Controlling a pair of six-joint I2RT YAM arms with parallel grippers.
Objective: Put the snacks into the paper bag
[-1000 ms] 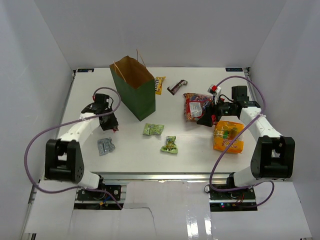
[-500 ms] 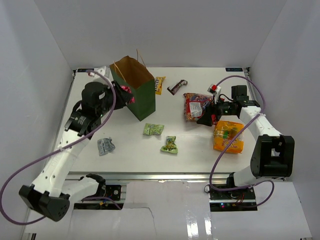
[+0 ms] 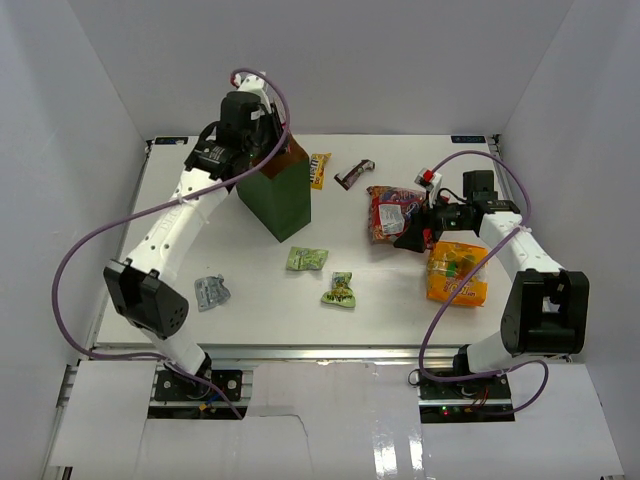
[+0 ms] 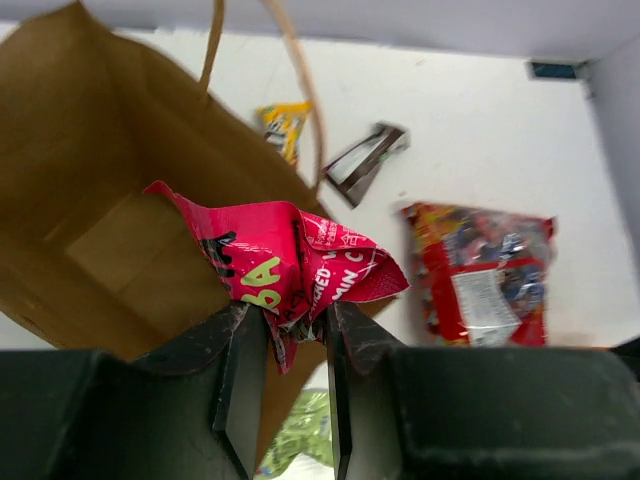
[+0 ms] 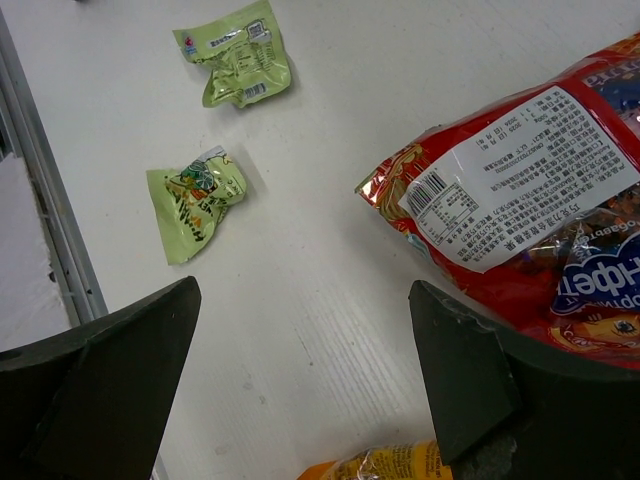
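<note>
My left gripper (image 3: pixel 262 145) hangs over the open top of the dark green paper bag (image 3: pixel 278 200). In the left wrist view it (image 4: pixel 295 320) is shut on a crumpled pink packet (image 4: pixel 290 260), held above the bag's brown inside (image 4: pixel 95 200). My right gripper (image 3: pixel 414 236) is open and empty, low over the table beside the large red bag (image 3: pixel 392 212); in its wrist view (image 5: pixel 305 300) the red bag (image 5: pixel 530 220) lies by its right finger. The large orange bag (image 3: pixel 457 272) lies near it.
A yellow packet (image 3: pixel 319 170) and a dark brown bar (image 3: pixel 353 175) lie behind and to the right of the bag. Two green packets (image 3: pixel 307 258) (image 3: pixel 340 290) lie in the middle. A grey packet (image 3: pixel 211 292) lies at front left. White walls surround the table.
My left arm has lifted from the table at the left and swung up over the bag's mouth with the pink packet. The right arm has not moved.
</note>
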